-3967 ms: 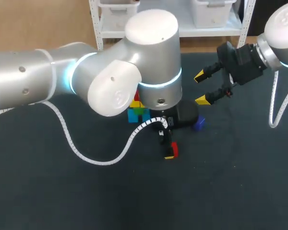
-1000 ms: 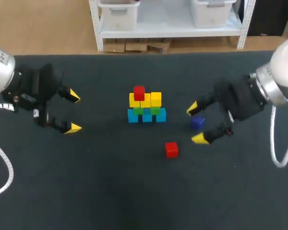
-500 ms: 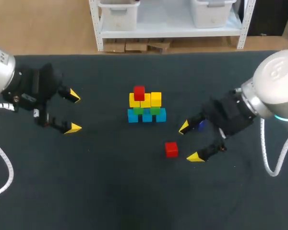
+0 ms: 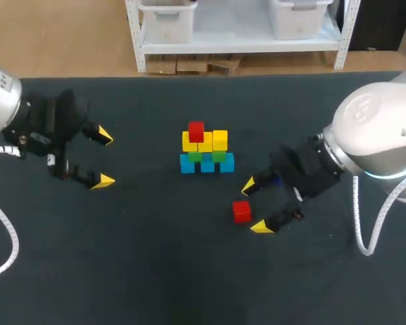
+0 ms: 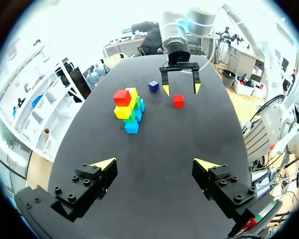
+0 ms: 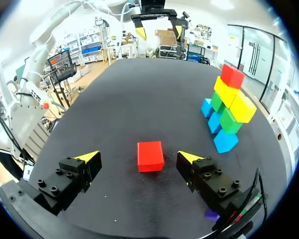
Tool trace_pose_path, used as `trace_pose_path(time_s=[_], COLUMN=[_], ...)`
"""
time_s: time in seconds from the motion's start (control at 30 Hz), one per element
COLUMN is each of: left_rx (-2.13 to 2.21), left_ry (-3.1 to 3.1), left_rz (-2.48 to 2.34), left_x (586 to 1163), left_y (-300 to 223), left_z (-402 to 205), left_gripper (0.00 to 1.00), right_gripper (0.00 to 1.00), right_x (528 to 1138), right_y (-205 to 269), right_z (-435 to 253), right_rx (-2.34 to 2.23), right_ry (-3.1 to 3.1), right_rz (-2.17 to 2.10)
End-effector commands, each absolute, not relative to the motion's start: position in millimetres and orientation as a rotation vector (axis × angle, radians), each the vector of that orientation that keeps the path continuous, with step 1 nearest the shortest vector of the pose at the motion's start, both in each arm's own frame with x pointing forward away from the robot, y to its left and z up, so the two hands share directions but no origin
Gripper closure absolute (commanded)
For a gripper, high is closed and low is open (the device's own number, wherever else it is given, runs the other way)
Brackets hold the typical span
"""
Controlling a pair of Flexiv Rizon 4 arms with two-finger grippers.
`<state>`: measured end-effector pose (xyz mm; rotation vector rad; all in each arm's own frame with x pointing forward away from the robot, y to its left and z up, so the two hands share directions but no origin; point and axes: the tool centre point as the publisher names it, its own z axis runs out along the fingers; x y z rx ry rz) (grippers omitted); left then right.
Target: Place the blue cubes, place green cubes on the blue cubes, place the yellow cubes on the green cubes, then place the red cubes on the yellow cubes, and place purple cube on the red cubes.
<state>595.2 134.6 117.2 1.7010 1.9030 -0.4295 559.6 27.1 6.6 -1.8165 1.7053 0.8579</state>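
The cube stack (image 4: 205, 150) stands mid-table: a blue bottom row, green cubes, a yellow row, and one red cube (image 4: 196, 131) on top at its left. It also shows in the left wrist view as the stack (image 5: 129, 107) and in the right wrist view as the stack (image 6: 226, 112). A loose red cube (image 4: 241, 211) lies in front of it. My right gripper (image 4: 255, 206) is open beside that cube; in its own view the red cube (image 6: 150, 156) lies between the open fingers, untouched. The purple cube (image 5: 153, 86) sits behind the right gripper (image 5: 180, 88). My left gripper (image 4: 104, 158) hangs open and empty at the far left.
The dark table top (image 4: 155, 257) stretches around the stack. The right arm's white body (image 4: 375, 149) hangs over the right side of the table. My left gripper (image 6: 160, 33) shows across the table in the right wrist view.
My right gripper has moved left and toward the front, from around the purple cube to the loose red cube. The left arm has moved from over the stack to the far left, and the stack has not moved.
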Motion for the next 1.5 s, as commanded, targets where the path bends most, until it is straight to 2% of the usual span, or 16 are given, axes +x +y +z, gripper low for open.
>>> trace_pose_path(time_s=[0.03,0.27,0.33,0.4,0.43,0.47,0.63,0.7,0.73,0.8,1.1,1.5], left_rx=[1.698,1.698,1.698,1.698,1.698,1.698,1.698,1.698,1.698,1.698,1.698,1.698], left_ry=[1.894,1.894,1.894,1.894,1.894,1.894,1.894,1.894,1.894,1.894,1.894,1.894], left_rz=[-0.432,-0.432,-0.432,-0.432,-0.432,-0.432,-0.432,-0.432,-0.432,-0.432,-0.432,-0.432], left_x=[594.0,594.0,594.0,594.0,594.0,594.0,594.0,594.0,594.0,594.0,594.0,594.0], left_y=[136.5,136.5,136.5,136.5,136.5,136.5,136.5,136.5,136.5,136.5,136.5,136.5], left_z=[115.9,115.9,115.9,115.9,115.9,115.9,115.9,115.9,115.9,115.9,115.9,115.9], left_gripper=[0.00,0.00,0.00,0.00,0.00,0.00,0.00,0.00,0.00,0.00,0.00,0.00], right_gripper=[0.00,0.00,0.24,0.27,0.33,0.52,0.56,0.67,0.75,1.00,1.00,1.00], right_x=[566.7,570.5,571.2,571.7,572.0,572.2,572.4,572.4,572.4,572.3,586.1,652.7], right_y=[29.5,33.5,35.3,36.7,37.1,37.7,37.9,37.9,37.9,37.7,30.8,21.9], right_z=[1.3,-2.8,-3.8,-4.5,-4.7,-5.2,-5.4,-5.4,-5.4,-4.3,20.9,74.5], right_rx=[-1.814,-1.801,-1.802,-1.804,-1.805,-1.809,-1.816,-1.816,-1.816,-1.817,-1.857,-1.704], right_ry=[1.701,1.704,1.701,1.697,1.694,1.691,1.687,1.688,1.688,1.686,1.699,1.710], right_rz=[0.881,0.908,0.912,0.915,0.917,0.918,0.921,0.920,0.920,0.917,0.795,0.754])
